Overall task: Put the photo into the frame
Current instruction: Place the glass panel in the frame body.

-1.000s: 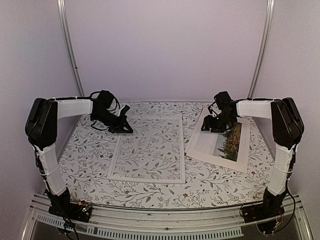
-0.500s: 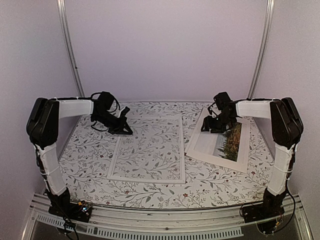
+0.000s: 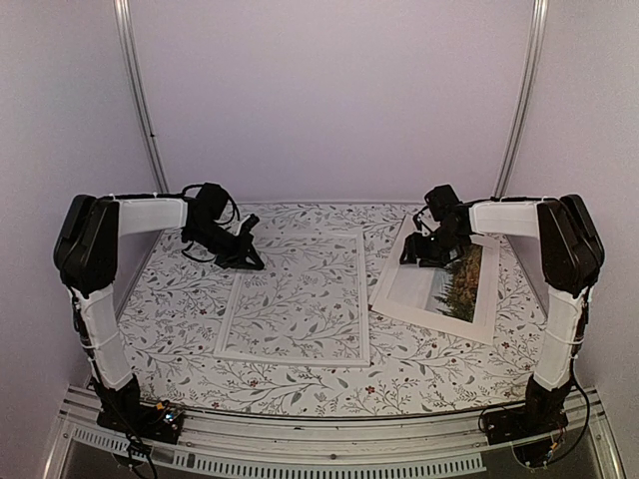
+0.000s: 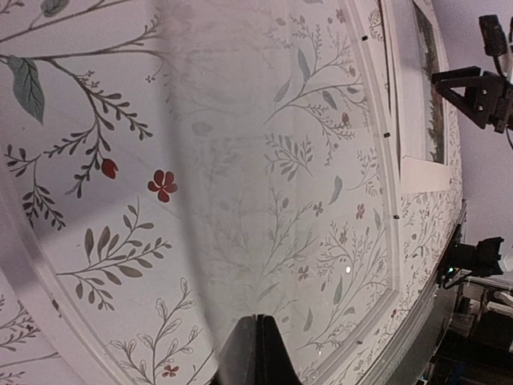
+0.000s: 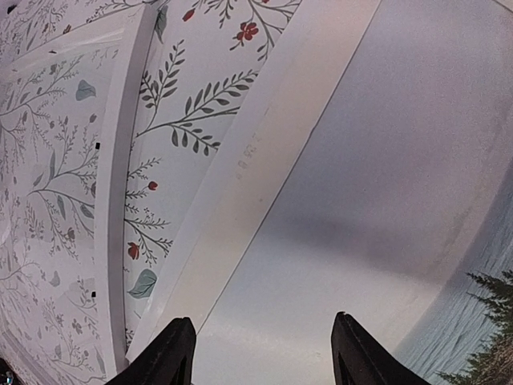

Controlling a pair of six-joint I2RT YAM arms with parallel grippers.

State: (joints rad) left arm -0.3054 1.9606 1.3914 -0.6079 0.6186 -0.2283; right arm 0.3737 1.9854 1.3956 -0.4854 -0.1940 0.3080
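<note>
The frame (image 3: 363,299), thin and white with a clear pane, lies flat mid-table on the floral cloth. My left gripper (image 3: 258,263) is shut and low at the frame's far left corner; in the left wrist view its closed tips (image 4: 258,341) sit over the pane (image 4: 264,160). The photo (image 3: 414,289) lies face up to the right of the frame, trees toward the right. My right gripper (image 3: 411,259) is open, just above the photo's far left part. In the right wrist view its fingers (image 5: 178,353) straddle the pale sky and white border (image 5: 361,200). The frame edge (image 5: 116,176) runs on the left.
A floral cloth (image 3: 180,309) covers the table. Pale walls close it in at the back and sides, with two metal poles (image 3: 140,100) at the back corners. A metal rail (image 3: 319,439) runs along the near edge between the arm bases.
</note>
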